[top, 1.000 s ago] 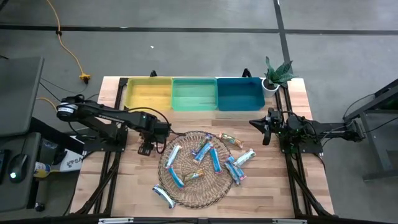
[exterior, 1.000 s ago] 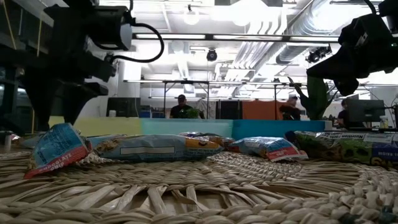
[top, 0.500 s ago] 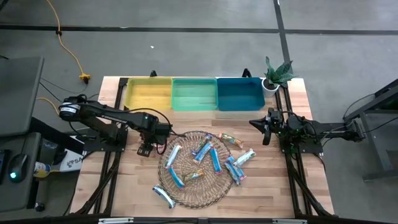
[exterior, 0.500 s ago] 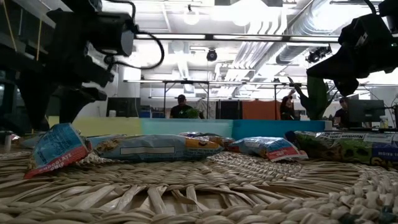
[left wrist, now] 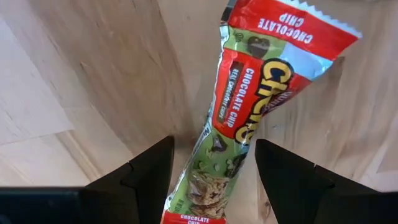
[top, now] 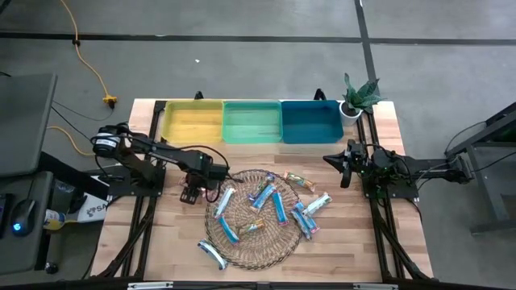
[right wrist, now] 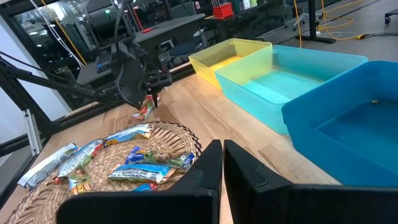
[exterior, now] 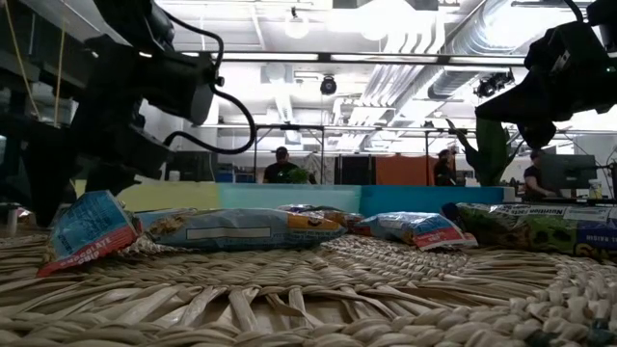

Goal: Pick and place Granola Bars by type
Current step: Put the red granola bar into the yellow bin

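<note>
A granola bar in a green-and-red wrapper lies on the bare wood left of the round woven mat. My left gripper points down over it, open, with one finger on either side of the bar's near half; I cannot tell whether they touch it. The right wrist view shows that gripper with the bar under it. Several blue, silver-teal and orange-brown bars lie on and around the mat. My right gripper hangs shut at the table's right side, in front of the blue bin.
Three bins stand along the far edge: yellow, green and blue. A small potted plant stands at the far right corner. One bar lies at the mat's near left rim. People show far off in the room behind.
My left arm's elbow has swung toward the mat, and its gripper has come down lower over the green-and-red bar, shifting slightly toward the table's right. The bar has stayed where it was.
</note>
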Action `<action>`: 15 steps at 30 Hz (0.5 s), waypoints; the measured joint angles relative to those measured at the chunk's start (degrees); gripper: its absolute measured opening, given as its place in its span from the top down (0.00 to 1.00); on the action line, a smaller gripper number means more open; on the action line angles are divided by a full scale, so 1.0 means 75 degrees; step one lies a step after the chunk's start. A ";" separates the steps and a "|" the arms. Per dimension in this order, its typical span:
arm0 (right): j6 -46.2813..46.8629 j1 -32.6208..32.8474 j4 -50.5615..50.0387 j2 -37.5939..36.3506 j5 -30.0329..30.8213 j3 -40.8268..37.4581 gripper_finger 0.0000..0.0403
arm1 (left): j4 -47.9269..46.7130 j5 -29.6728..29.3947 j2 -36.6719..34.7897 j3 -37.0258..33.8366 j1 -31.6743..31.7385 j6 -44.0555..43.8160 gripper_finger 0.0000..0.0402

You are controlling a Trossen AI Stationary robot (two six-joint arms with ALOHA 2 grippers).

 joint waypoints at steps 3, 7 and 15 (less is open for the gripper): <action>0.0002 -0.0001 0.0000 0.0001 0.0000 0.0000 1.00 | 0.0010 -0.0007 0.0088 0.0001 0.0000 -0.0020 0.44; 0.0000 0.0000 0.0000 0.0000 0.0000 0.0000 1.00 | 0.0036 -0.0026 0.0093 -0.0008 0.0000 -0.0024 0.44; 0.0003 0.0000 0.0000 0.0000 0.0000 0.0000 1.00 | 0.0075 -0.0065 0.0102 -0.0017 0.0003 -0.0050 0.57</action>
